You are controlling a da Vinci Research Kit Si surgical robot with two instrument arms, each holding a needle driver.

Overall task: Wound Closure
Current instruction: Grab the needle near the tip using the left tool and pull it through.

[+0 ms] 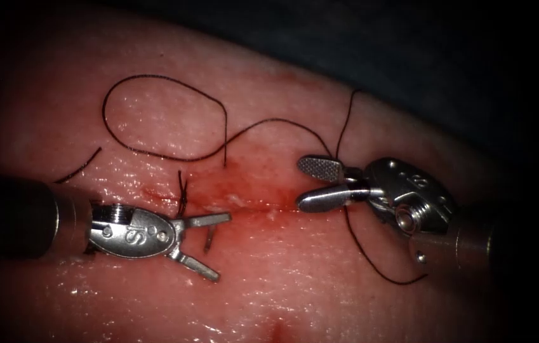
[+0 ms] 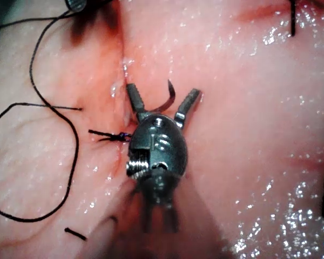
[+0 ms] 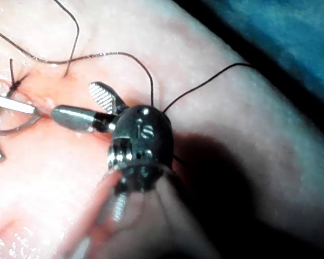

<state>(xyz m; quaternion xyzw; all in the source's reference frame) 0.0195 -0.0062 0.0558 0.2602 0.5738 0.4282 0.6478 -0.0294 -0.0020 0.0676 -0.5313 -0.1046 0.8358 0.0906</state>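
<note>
Both hands are held apart and nothing is gripped: the left hand straddles the needle, which is lodged in the tissue below the cut. The thread is draped beside the right hand.

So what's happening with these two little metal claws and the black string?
Two robot tools are stitching a cut in a piece of pork tissue. The left tool has its jaws open, holding nothing; the curved needle sits between them, one end at the tissue, just below the cut. The right tool, jaws open too, grips nothing, though the thread passes by it. A knotted stitch sits on the cut's left part.
</note>
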